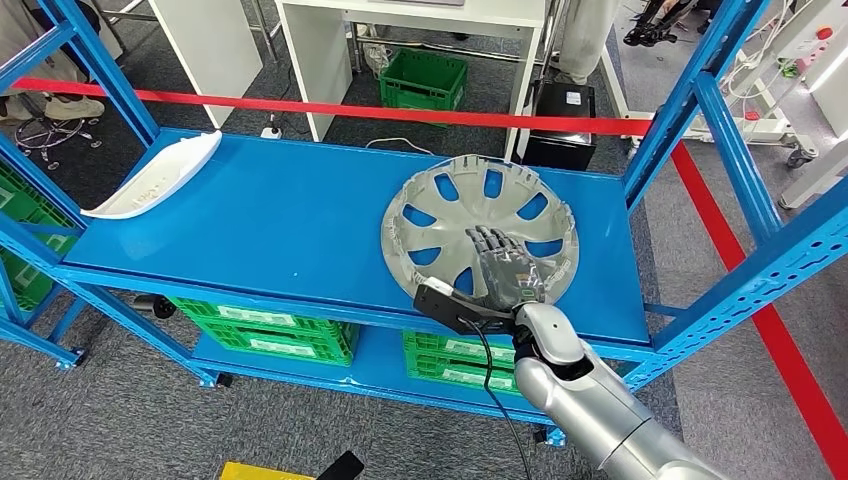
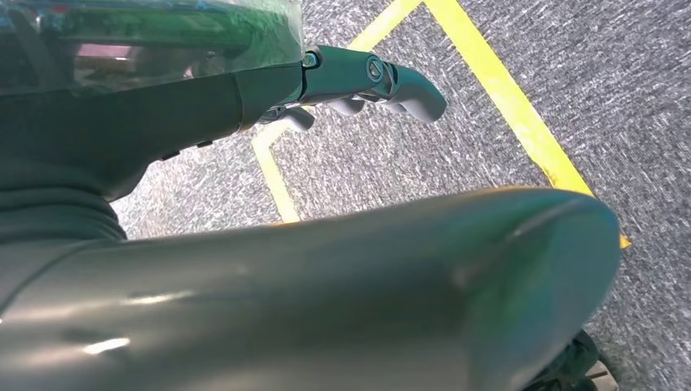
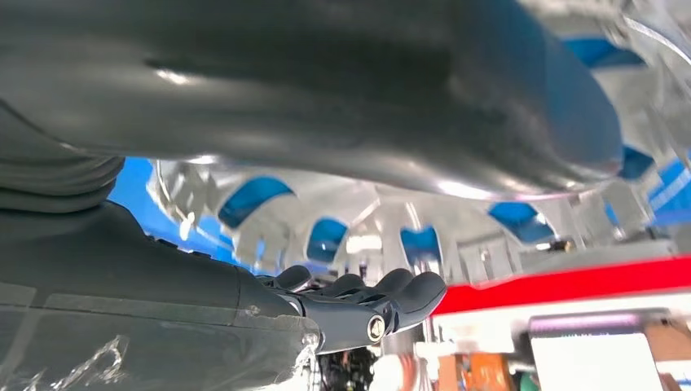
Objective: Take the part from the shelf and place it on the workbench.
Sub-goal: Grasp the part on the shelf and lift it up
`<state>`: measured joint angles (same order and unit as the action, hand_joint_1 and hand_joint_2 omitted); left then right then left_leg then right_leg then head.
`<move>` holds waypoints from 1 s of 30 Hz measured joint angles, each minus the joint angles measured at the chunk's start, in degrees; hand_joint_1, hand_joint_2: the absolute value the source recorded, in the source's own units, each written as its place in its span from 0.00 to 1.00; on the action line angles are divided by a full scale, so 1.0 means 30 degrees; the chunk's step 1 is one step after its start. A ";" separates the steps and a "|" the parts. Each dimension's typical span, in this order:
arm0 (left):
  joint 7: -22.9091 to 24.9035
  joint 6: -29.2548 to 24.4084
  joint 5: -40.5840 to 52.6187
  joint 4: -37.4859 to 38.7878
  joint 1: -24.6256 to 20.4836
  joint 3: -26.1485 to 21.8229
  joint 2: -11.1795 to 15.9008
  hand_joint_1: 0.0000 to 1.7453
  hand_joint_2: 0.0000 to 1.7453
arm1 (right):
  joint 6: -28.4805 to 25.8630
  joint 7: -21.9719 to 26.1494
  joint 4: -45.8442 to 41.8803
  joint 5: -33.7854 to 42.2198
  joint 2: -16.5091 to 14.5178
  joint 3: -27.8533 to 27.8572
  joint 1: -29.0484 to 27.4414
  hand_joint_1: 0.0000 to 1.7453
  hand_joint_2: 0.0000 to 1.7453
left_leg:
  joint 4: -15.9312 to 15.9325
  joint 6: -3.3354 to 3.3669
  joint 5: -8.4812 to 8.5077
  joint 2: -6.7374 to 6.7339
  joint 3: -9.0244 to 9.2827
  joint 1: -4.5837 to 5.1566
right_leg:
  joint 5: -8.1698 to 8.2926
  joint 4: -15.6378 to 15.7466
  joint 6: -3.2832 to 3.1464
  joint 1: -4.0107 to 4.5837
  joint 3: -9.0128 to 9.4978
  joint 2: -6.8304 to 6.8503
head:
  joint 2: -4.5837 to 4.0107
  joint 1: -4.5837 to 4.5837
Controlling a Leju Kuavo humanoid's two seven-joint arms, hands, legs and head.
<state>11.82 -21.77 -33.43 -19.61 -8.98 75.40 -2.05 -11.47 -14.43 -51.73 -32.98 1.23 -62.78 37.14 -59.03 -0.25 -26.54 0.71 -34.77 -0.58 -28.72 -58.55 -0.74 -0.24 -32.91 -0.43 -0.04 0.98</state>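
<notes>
A silver hubcap (image 1: 470, 215) with several spoke openings lies flat on the right half of the blue shelf (image 1: 280, 220). My right hand (image 1: 505, 270) reaches in from the front and lies over the hubcap's near part, fingers stretched forward and holding nothing. The right wrist view has the hubcap (image 3: 367, 236) close behind the dark fingers (image 3: 367, 297), with the thick thumb spread well apart from them. A white curved part (image 1: 155, 178) rests at the shelf's far left. My left hand (image 2: 358, 81) hangs over grey carpet, fingers loose and empty.
Blue uprights (image 1: 700, 110) frame the shelf on both sides. Green crates (image 1: 265, 335) sit on the lower shelf. Red tape (image 1: 350, 108) is strung in the air behind, near a white table (image 1: 420, 20) and another green crate (image 1: 425, 80). Yellow lines (image 2: 505, 98) mark the carpet.
</notes>
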 joint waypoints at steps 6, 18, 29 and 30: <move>0.0027 0.0000 0.0034 -0.0049 0.0016 -0.0013 0.0049 0.00 0.00 | 0.0011 0.0089 0.0813 0.0105 -0.0217 -0.0034 -0.0056 0.00 0.00 | -0.0001 0.0000 0.0000 0.0000 0.0000 0.0001 | 0.0001 0.0000 0.0001 -0.0001 0.0001 0.0000 | 0.0000 0.0000; 0.0308 0.0055 0.0749 -0.0146 0.0023 -0.0025 0.0091 0.00 0.00 | 0.0191 0.0951 0.2848 0.1652 -0.0479 -0.0049 -0.0455 0.00 0.00 | 0.0000 0.0000 0.0000 -0.0001 0.0001 0.0001 | 0.0000 0.0000 0.0000 -0.0001 -0.0002 -0.0002 | 0.0000 0.0000; 0.0464 0.0044 0.1107 -0.0235 0.0021 -0.0216 0.0087 0.00 0.00 | 0.0544 0.0009 0.4159 0.2504 -0.0706 0.0020 -0.0207 0.00 1.00 | 0.0000 0.0001 0.0000 -0.0001 0.0042 0.0000 | 0.0000 0.0003 0.0001 -0.0001 0.0037 0.0007 | 0.0002 0.0000; 0.0461 0.0044 0.1127 -0.0237 0.0022 -0.0267 0.0087 0.00 0.00 | 0.0572 0.0007 0.4232 0.2639 -0.0714 0.0036 -0.0178 0.00 1.00 | 0.0000 0.0001 0.0000 -0.0001 0.0049 0.0000 | -0.0001 0.0004 0.0001 -0.0001 0.0047 0.0009 | 0.0002 0.0000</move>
<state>13.21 -21.64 -30.05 -20.32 -8.91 74.60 -1.79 -9.76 -14.40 -39.03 -25.07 -0.91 -62.67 36.61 -59.03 -0.24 -26.54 0.71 -34.63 -0.58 -28.72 -58.54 -0.74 -0.25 -32.77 -0.41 -0.04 0.98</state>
